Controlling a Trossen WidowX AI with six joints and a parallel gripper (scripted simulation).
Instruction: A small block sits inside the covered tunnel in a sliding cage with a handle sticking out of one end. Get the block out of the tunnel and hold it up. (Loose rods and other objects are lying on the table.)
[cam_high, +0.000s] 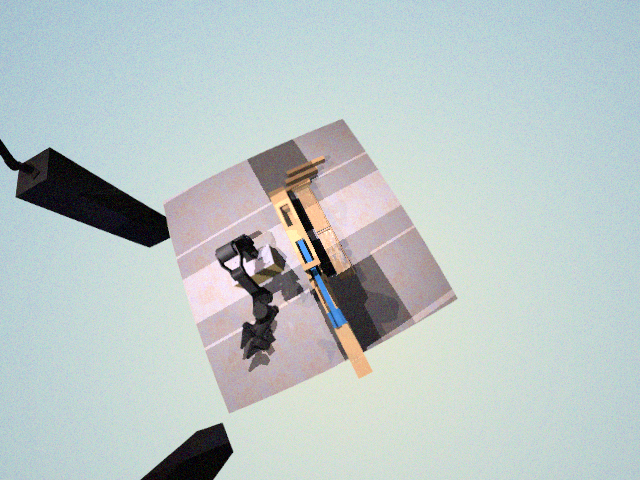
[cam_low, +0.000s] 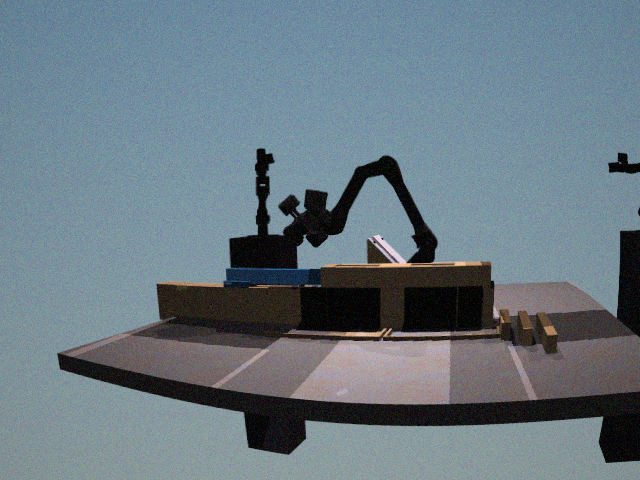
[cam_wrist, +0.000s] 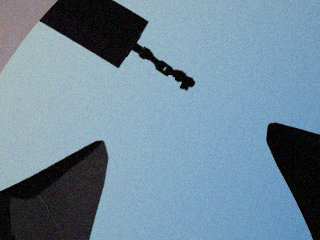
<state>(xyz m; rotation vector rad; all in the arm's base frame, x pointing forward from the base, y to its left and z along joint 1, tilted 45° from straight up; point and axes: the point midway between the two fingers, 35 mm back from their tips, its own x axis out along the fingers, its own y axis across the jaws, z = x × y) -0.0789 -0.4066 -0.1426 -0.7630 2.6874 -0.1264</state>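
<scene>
The gripper (cam_high: 247, 345) (cam_low: 303, 238) (cam_wrist: 186, 134) stands wide open, its two fingers well apart, with nothing between them; in the top view it lies over the desk (cam_high: 232, 377) (cam_low: 387, 372) (cam_wrist: 15, 22) toward the lower corner, and the exterior view shows it raised above the surface. The arm (cam_high: 245, 281) (cam_low: 352, 198) arches back from it to a foot inward from the left edge. Beside the arm's foot sits a pale, slant-topped box (cam_high: 268, 263) (cam_low: 382, 248). Across the middle of the desk runs the tan covered tunnel (cam_high: 285, 198) (cam_low: 392, 274), slotted along its top, its long axis directed from near the upper edge toward the lower right edge. Blue shows in one slot, and a blue handle (cam_high: 328, 297) (cam_low: 268, 276) projects from the tunnel's end over a tan rail (cam_high: 354, 348) (cam_low: 206, 304), which overhangs the lower right edge in the top view. The small block cannot be made out in any view, so its exact position cannot be told. Near the upper corner, beyond the tunnel's other end, lie three tan bars (cam_high: 306, 165) (cam_low: 525, 328), side by side and apart.
</scene>
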